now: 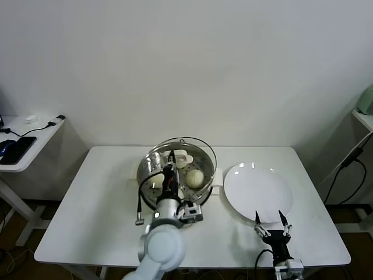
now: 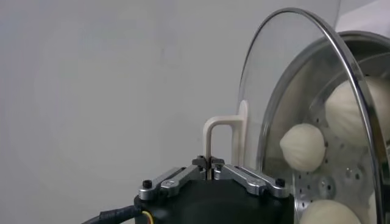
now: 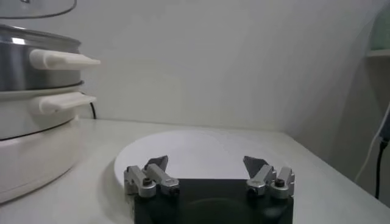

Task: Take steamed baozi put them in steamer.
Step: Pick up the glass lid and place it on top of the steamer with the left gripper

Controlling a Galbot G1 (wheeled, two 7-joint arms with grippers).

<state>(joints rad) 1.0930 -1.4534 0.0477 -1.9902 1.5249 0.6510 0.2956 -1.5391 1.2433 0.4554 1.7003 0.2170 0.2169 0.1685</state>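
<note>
Left pincer (image 2: 210, 163) pinches glass lid's handle (image 2: 222, 137) over steamer (image 1: 148, 166); right pincer (image 3: 207, 169) spread beside plate (image 1: 256, 186).

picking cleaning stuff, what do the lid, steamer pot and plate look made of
Lid: clear glass by the look, the baozi show through it, with a metal rim band. Steamer: shiny brushed steel body; its white handles and base look like plastic. Plate: plain glossy white, ceramic or melamine, can't tell which.

No readable text, labels, brands or nos. anywhere: steamer (image 1: 152, 169), plate (image 1: 258, 189), table all unmarked.
</note>
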